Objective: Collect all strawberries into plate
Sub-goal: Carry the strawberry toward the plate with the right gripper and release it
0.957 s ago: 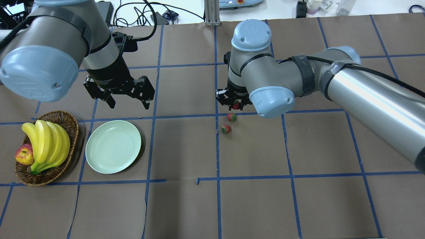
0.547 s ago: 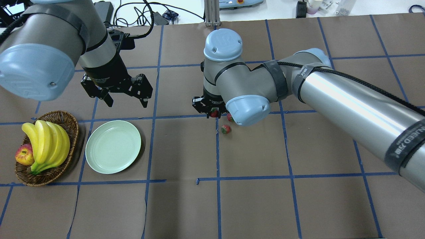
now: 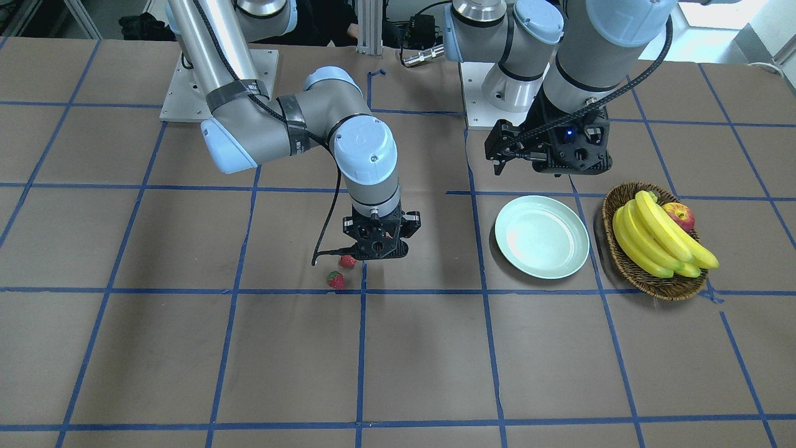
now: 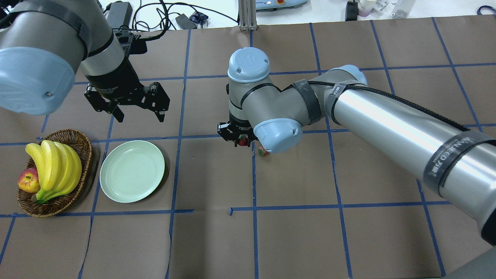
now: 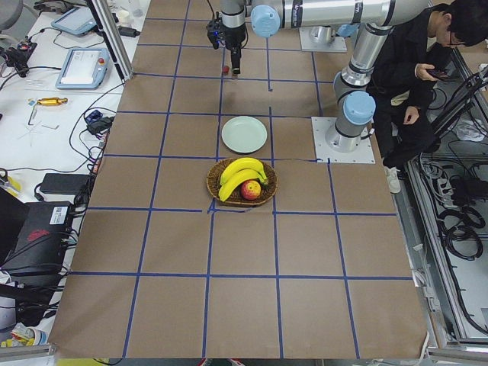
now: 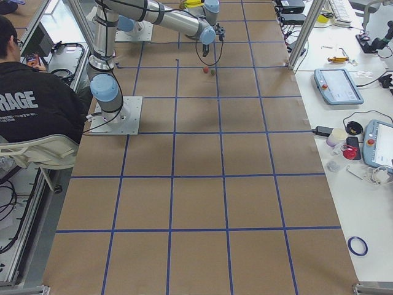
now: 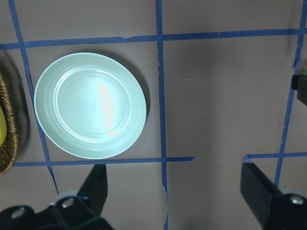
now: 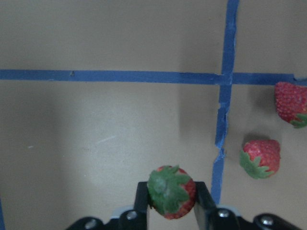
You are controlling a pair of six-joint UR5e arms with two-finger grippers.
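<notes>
Front view first: the right gripper (image 3: 377, 246) hangs straight down by a tape cross, and 2 loose strawberries (image 3: 347, 261) (image 3: 336, 280) lie on the table (image 3: 186, 348) just beside it, near each other but apart. The plate (image 3: 542, 236) sits bare, well off on the left arm's side, with a basket (image 3: 659, 292) of bananas (image 3: 659, 239) and an apple (image 3: 679, 214) just beyond. Overhead now: a strawberry (image 4: 243, 140) shows red between the right fingers, held above the paper, I judge, about to be set down on it. 1 loose one peeks from under the wrist and the other is hidden. The left gripper (image 4: 138, 111) hovers past the plate, fingers spread wide and holding nothing, and to my eye it is out of the carrying lane. The run from right gripper to plate crosses only taped paper. Left side view: too far to read any fingers, but the plate lies between basket and berries. Right side view: 2 red specks by the near arm's tip, no more to tell. Left wrist: the plate is bare, its raised rim unbroken, and the wicker edge is just beside it. Right wrist: here's the grip, 2 pads (image 8: 142, 196) pinching the strawberry's sides in a narrow hold, green cap toward the camera. The loose pair lies beyond the tape line. 1 of 3 under way, I'd say, and the drop is onto the table by the loose pair, not the plate.
</notes>
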